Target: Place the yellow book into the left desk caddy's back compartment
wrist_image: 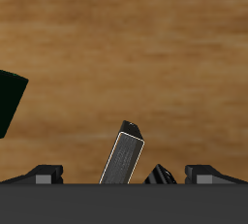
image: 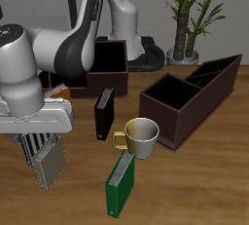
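The yellow book (image: pixel 51 163) stands on edge on the table near the front, leaning a little, pale tan with grey page edges. My gripper (image: pixel 44 141) is directly above it, open, one finger on each side. In the wrist view the yellow book (wrist_image: pixel 124 158) rises slanted between the wide-apart fingers (wrist_image: pixel 44 175) of my gripper (wrist_image: pixel 126 176), and neither finger touches it. The left desk caddy (image: pixel 185 104), a long dark maroon box, lies skewed on the other side of the table. Its back compartment (image: pixel 224 76) is the wide tall end, nearest the mug.
A tan mug (image: pixel 143 136) and a standing black book (image: pixel 104 115) lie between the gripper and the left caddy. A green book (image: pixel 120 185) stands near the front edge. A second dark caddy (image: pixel 109 73) and an orange-brown book (image: pixel 58 93) sit farther back.
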Controlling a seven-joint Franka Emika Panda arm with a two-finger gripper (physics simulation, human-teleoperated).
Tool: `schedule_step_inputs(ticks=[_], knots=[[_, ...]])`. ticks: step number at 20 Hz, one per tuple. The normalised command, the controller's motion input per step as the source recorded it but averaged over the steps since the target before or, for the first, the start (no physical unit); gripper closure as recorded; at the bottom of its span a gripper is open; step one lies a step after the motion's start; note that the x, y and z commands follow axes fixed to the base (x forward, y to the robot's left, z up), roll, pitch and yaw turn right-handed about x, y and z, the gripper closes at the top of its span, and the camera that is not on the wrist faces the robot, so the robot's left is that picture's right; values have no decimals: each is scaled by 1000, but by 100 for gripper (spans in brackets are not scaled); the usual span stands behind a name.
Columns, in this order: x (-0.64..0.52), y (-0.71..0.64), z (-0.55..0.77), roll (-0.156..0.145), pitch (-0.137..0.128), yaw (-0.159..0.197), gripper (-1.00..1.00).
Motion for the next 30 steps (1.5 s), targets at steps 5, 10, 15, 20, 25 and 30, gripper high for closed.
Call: schedule_step_inputs(ticks=[5,10,15,20,25,30], knots=[[-91,-58,-380,-8,27,-37,-100],[-41,93,-142,13,2,-28,-100],[18,-53,-133,-20,10,-26,-100],[47,-1,-230,-9,23,-34,-100],[97,96,-237,-10,43,-8,-100],[49,92,-187,2,16,-40,100]])
